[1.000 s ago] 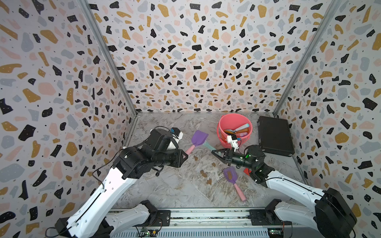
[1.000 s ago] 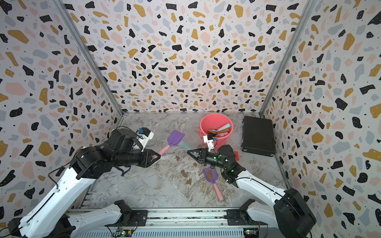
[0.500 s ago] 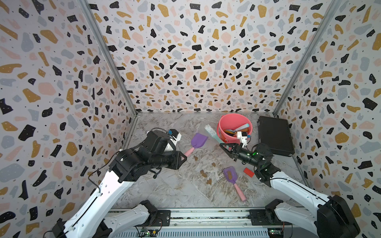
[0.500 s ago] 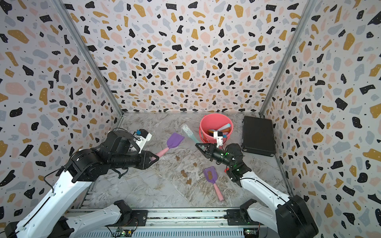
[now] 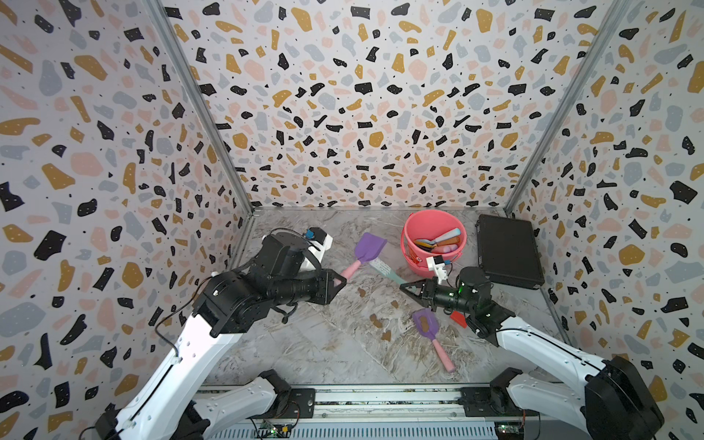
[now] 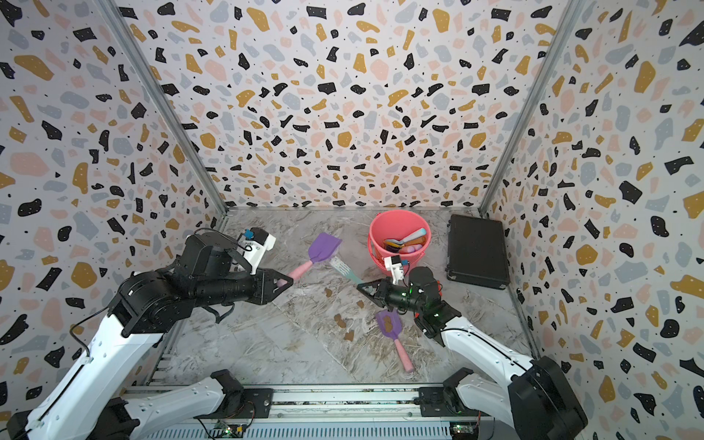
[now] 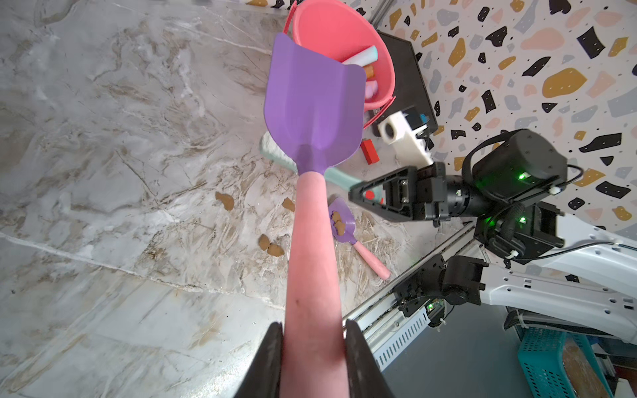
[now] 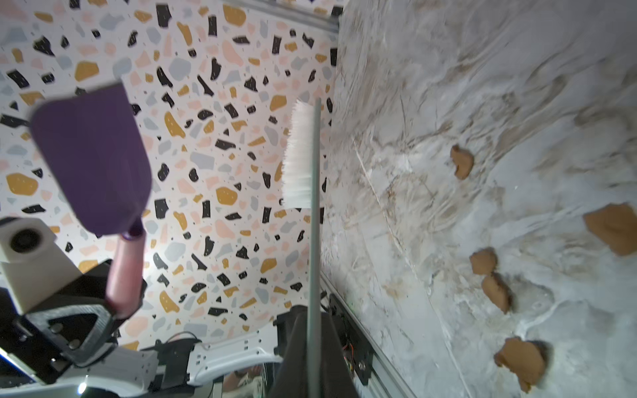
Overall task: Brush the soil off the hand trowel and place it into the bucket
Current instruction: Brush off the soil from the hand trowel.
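My left gripper (image 5: 340,282) (image 6: 287,282) (image 7: 312,330) is shut on the pink handle of the hand trowel (image 5: 369,247) (image 6: 324,247) (image 7: 313,103), held above the table. Its purple blade shows no soil on it. My right gripper (image 5: 406,287) (image 6: 362,287) (image 8: 313,320) is shut on the thin teal handle of a brush (image 5: 384,269) (image 6: 344,269) (image 8: 298,155), whose white bristles sit just beside the blade's neck. Soil (image 5: 377,322) (image 6: 340,322) (image 7: 224,201) (image 8: 462,165) lies in brown blobs on the table. The coral bucket (image 5: 430,223) (image 6: 396,223) (image 7: 327,31) stands behind, with other tools inside.
A second small purple trowel (image 5: 426,324) (image 6: 388,325) (image 7: 341,222) with soil on its blade lies near the right arm. A red block (image 5: 458,319) (image 7: 369,151) sits beside it. A flat black case (image 5: 508,251) (image 6: 478,253) lies right of the bucket.
The right gripper swung the brush up toward the bucket, then brought it back down beside the trowel's blade. The left gripper and its trowel have hardly moved.
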You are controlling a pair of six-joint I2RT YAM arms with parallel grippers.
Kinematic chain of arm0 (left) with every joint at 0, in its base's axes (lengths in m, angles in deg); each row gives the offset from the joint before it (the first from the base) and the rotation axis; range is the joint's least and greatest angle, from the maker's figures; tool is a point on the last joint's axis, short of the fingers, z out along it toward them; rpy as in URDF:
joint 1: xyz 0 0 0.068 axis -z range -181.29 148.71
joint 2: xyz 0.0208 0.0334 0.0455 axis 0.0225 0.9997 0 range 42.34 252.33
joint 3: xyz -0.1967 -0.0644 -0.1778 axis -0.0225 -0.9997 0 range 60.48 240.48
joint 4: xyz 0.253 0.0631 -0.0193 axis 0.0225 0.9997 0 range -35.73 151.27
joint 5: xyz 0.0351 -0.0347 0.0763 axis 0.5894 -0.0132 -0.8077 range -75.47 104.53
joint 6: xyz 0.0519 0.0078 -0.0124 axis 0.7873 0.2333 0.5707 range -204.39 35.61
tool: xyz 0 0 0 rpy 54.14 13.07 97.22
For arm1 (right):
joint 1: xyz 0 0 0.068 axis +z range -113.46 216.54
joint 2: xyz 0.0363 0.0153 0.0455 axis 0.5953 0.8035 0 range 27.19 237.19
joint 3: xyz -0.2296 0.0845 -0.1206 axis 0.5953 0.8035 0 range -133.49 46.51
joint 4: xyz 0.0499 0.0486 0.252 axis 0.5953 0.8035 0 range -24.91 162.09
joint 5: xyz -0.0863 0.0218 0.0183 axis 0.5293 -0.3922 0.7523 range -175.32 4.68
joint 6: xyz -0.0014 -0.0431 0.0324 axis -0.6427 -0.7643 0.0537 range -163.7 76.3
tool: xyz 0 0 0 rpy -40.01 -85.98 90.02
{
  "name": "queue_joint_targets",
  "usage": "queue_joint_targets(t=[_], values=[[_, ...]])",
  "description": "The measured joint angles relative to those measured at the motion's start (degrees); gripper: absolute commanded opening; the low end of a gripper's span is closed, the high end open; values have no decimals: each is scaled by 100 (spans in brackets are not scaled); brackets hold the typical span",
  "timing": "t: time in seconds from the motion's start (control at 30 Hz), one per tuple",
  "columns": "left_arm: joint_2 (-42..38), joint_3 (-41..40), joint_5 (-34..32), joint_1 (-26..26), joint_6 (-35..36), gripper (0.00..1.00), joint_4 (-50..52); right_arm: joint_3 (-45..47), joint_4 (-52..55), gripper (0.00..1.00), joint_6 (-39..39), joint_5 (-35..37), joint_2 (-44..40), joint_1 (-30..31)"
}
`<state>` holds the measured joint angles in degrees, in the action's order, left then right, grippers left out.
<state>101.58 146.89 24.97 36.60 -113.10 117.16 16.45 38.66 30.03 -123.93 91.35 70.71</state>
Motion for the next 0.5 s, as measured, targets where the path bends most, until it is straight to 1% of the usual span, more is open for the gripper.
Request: queue_joint_targets(t=[0.13,0.23,0.5], values=[[57,-120,-24,-48,4,0,-35,-2,-634,0,271,-260,201,164],[76,-302,4,-101,4,0,-39,-7,-975,0,409,-251,179,162],[15,-678,236,-151,-46,0,-140,-17,-1226,0,579,-98,61,142]])
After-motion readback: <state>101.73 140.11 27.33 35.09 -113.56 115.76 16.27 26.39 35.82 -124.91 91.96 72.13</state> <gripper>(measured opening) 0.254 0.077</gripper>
